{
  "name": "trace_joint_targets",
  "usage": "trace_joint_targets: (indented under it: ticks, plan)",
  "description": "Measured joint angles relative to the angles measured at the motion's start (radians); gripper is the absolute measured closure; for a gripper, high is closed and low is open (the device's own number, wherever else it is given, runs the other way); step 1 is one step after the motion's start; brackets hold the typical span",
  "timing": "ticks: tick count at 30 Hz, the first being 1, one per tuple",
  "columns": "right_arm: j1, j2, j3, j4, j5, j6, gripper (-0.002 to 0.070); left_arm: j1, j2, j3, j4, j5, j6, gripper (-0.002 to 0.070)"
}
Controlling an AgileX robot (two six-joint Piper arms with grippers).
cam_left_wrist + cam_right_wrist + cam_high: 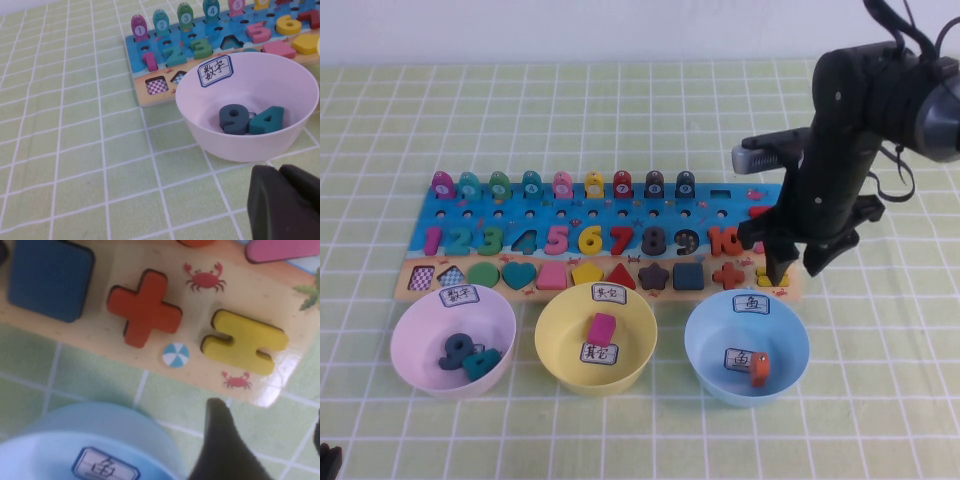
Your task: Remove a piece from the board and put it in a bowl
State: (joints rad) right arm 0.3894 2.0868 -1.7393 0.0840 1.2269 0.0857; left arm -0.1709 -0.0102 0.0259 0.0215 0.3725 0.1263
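Observation:
The piece [245,342], a small yellow H-shaped block, lies in its slot at the right end of the board [100,335], next to an orange plus [145,307]. My right gripper [270,435] hangs just off the board's front edge by the piece, open with only tablecloth between its fingers. From above, the right gripper [797,265] partly covers the piece [767,280]. The yellow bowl [560,350] stands in front of the board's [740,215] middle and holds a pink block [603,328]. My left gripper [285,200] is shut and empty, raised over the table's near left [328,462].
A pale pink bowl [420,330] with two dark teal numbers sits at front left. A light blue bowl [705,340] with an orange piece [759,369] sits at front right, in front of the right gripper. The green checked cloth [880,400] covers the table.

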Motion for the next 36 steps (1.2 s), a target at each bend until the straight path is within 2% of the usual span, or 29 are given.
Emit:
trace_joint_targets:
  ticks: [10,22,36]
  plan:
    - [0.023,0.066,-0.010,0.000,-0.030,0.022,0.0327,0.000,0.000,0.000,0.000,0.000,0.000,0.0678]
    - [0.076,0.093,-0.090,-0.157,-0.021,0.078,0.0323,0.000,0.000,0.000,0.000,0.000,0.000,0.0679]
    - [0.078,0.129,-0.104,-0.146,-0.015,0.096,0.0321,0.000,0.000,0.000,0.000,0.000,0.000,0.0678]
